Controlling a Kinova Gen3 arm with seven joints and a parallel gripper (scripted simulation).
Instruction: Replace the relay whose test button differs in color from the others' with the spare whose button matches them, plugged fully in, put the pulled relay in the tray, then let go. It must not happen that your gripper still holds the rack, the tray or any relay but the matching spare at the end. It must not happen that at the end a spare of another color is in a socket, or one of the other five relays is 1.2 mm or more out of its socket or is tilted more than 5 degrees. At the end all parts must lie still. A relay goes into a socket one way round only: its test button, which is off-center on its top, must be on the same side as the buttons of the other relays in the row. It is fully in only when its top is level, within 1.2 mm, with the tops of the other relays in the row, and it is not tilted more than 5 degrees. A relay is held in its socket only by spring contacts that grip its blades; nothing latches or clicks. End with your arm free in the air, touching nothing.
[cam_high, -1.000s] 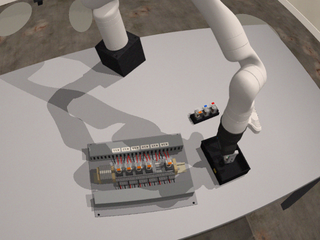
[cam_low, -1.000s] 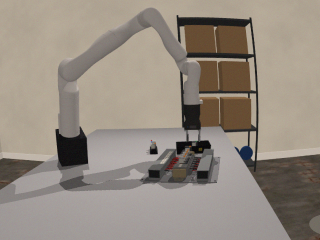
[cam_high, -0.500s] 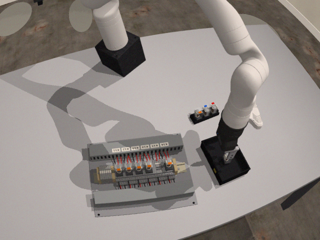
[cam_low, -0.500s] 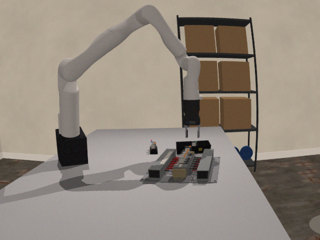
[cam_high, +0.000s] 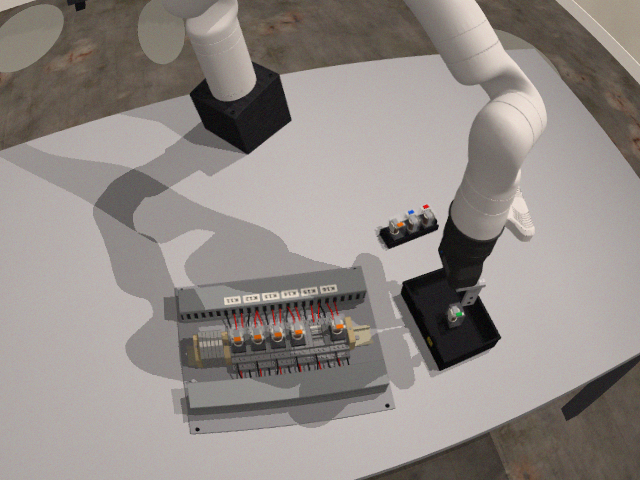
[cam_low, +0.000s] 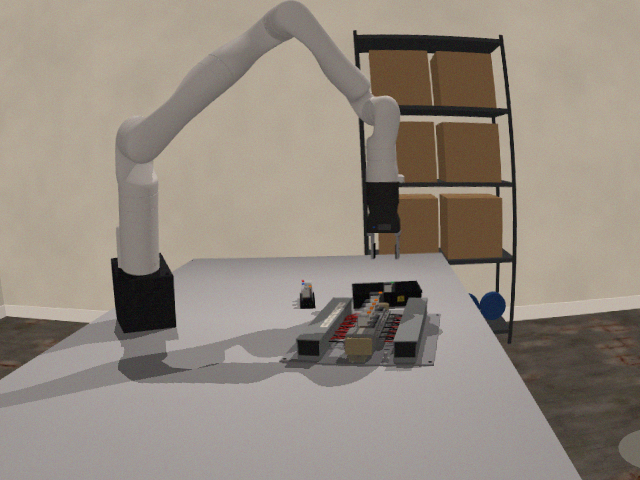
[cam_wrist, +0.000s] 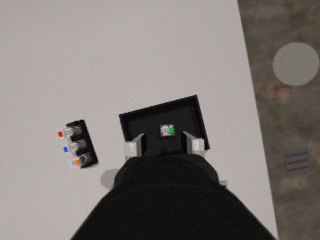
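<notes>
The green-button relay (cam_high: 455, 315) lies inside the black tray (cam_high: 485, 338) near the table's right edge, so the odd one is out of the row and put where the task wants it. The gripper (cam_low: 383, 251) hangs high above the tray with its fingers spread wide and nothing between them, well apart from the relay below.

On the relay panel (cam_high: 289, 413), toward the front edge, four orange-button relays (cam_high: 277, 334) stand side by side, then a vacant socket (cam_high: 317, 331), then a fifth orange-button relay (cam_high: 337, 326). That gap is where the replacement must go.

The spare holder (cam_high: 408, 236) sits just behind the tray, carrying three spares. The orange-button spare (cam_high: 397, 226) at its left end matches the row; the blue-button spare (cam_high: 411, 221) and red-button spare (cam_high: 425, 217) do not. The open, raised claw suits a move across to that orange spare.
</notes>
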